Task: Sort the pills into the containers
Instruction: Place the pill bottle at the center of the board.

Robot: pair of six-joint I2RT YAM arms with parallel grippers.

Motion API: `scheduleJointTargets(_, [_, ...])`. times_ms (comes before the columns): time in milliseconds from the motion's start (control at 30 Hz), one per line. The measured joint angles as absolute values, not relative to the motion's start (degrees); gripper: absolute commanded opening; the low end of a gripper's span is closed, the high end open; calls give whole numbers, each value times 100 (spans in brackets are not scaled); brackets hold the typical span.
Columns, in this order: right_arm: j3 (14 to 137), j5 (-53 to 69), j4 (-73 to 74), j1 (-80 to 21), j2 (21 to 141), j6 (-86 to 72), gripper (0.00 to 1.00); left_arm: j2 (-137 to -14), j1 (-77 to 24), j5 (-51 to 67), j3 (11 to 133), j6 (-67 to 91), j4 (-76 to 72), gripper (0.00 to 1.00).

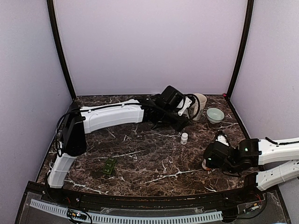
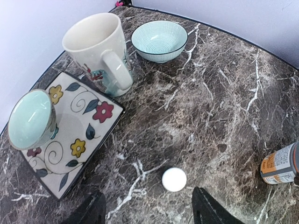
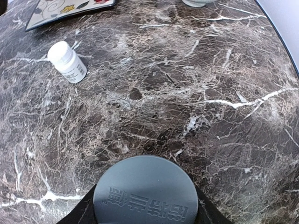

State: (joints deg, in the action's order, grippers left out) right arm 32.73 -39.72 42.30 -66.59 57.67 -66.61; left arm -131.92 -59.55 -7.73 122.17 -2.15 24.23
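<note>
- The dark-green pill organiser [image 1: 110,166] lies near the front left of the marbled surface [image 1: 149,154], well apart from both arms. It is too small to tell whether its lids are open.
- No loose pills show in any view, so I judge the sorting barely begun: nothing looks to have reached the compartments.
- The right tool [image 1: 208,162] is clamped round a grey-capped bottle [image 3: 145,191] with an orange label, its cap on. The bottle has to be opened and brought across to the organiser.
- The left tool [image 2: 149,210] is spread wide and holds nothing. It hangs above a small white bottle [image 2: 174,179], also capped.
- The far right corner is crowded. A mug [image 2: 96,51] touches the edge of a floral plate [image 2: 88,116], which carries a small pale green bowl [image 2: 30,119]. A striped bowl [image 2: 159,40] sits just beside the mug.
- The middle of the surface, between the bottles and the organiser, looks to give the best room for moving. The right arm works near the right wall.
</note>
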Motion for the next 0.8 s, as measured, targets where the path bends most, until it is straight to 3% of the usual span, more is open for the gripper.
scheduleJointTargets(233, [3479,-3992,4136,-6534,5957,-6248,17,-12195,-5892,-1072,10691,10,1999,65])
scheduleJointTargets(433, [3782,-4071,3857,-6329,6215,-5828,13,-11177,-5572,-1059,9017,429,1527,65])
scheduleJointTargets(800, [4110,-4003,2967,-5317,6661,-4600,13,-9679,-5131,-1184,7137,1041,989,65])
